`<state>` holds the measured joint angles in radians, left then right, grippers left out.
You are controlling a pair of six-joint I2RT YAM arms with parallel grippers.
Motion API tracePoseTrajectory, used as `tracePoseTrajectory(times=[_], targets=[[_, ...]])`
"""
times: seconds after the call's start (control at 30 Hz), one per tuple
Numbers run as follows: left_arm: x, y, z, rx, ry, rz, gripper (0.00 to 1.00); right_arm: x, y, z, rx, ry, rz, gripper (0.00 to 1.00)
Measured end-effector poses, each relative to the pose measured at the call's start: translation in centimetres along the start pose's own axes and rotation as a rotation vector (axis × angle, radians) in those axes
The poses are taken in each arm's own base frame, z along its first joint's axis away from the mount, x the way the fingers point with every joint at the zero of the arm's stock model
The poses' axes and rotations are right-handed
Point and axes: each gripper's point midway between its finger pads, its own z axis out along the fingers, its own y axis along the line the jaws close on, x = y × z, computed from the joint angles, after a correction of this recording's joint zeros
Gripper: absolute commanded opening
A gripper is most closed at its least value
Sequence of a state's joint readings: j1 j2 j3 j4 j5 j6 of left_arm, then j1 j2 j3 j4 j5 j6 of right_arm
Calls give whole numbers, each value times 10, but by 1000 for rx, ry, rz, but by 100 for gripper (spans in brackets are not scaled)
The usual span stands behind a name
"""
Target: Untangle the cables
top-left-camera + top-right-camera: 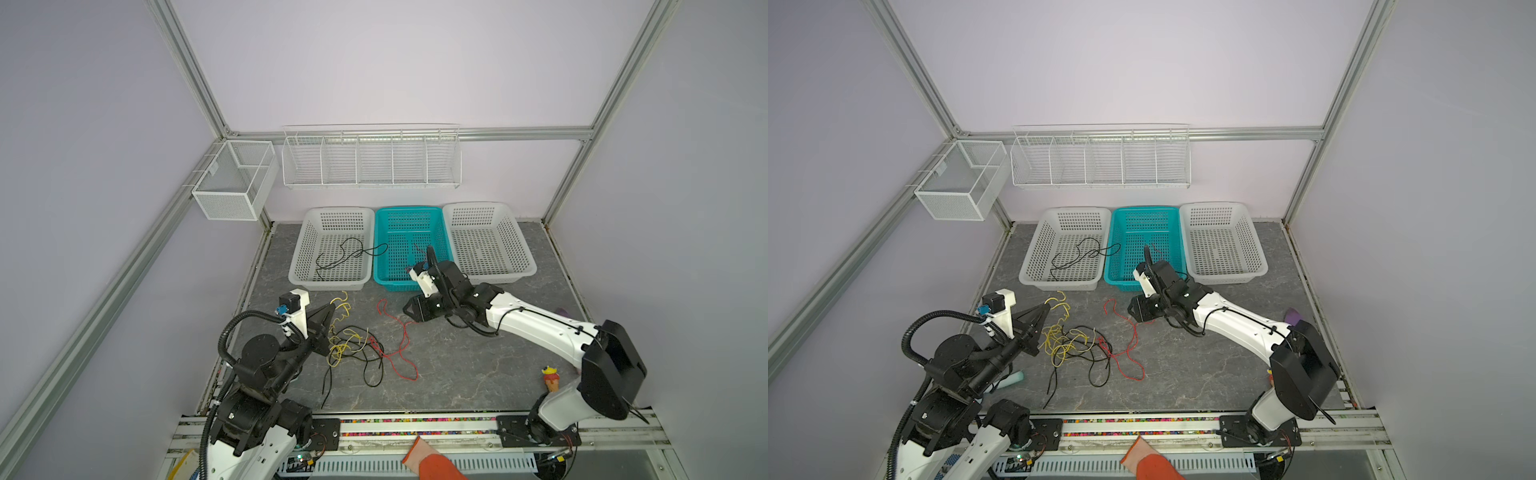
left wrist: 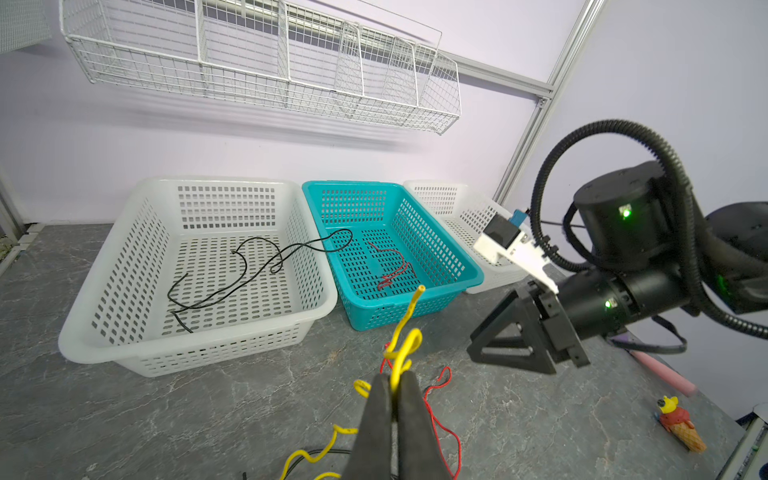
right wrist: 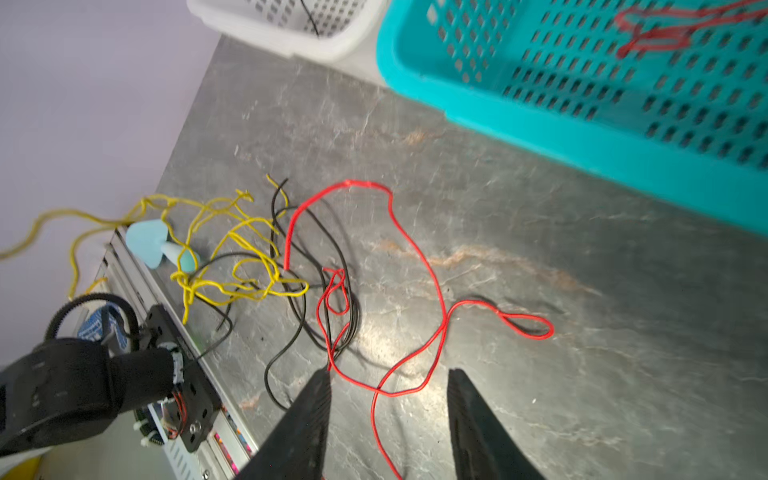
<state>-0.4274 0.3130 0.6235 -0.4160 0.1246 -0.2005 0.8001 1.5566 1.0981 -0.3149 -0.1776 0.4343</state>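
Left gripper (image 2: 394, 376) is pinching a yellow cable (image 2: 406, 318) at the edge of the tangle (image 1: 353, 345) on the table (image 1: 478, 374). A black cable (image 1: 338, 261) sits in the left white basket (image 1: 328, 285), a red cable (image 2: 395, 270) in the teal basket (image 2: 434, 245). Right gripper (image 3: 388, 372) hangs spread over the tangle's red strand (image 3: 436, 282), holding nothing.

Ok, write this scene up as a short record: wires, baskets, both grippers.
left gripper: jaws shut on thin yellow wavy wire
right gripper: jaws open, holding nothing, above loose red wire on grey marbled tabletop
tabletop tangle: yellow, black and red wires crossing
teal perforated plastic basket: one short red wire
left white perforated plastic basket: one black wire, an end reaching into the teal basket
right white perforated basket: no wire
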Motion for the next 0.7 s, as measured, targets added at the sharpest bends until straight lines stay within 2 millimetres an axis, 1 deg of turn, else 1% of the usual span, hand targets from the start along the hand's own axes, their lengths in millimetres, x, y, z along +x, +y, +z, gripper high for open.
tracePoseTrajectory(times=[0.07, 0.33, 0.43, 0.53, 0.7], targets=[[0, 0, 0, 3, 1, 0, 0, 10, -1, 9, 2, 24, -5, 48], [3, 1, 3, -2, 9, -1, 0, 17, -15, 56, 26, 76, 0, 46], [5, 4, 4, -14, 7, -2, 0, 20, -19, 71, 36, 97, -4, 46], [7, 6, 5, -24, 10, -3, 0, 23, -24, 79, 49, 110, -8, 45], [8, 6, 5, -26, 10, -3, 0, 21, -28, 90, 65, 111, -16, 42]])
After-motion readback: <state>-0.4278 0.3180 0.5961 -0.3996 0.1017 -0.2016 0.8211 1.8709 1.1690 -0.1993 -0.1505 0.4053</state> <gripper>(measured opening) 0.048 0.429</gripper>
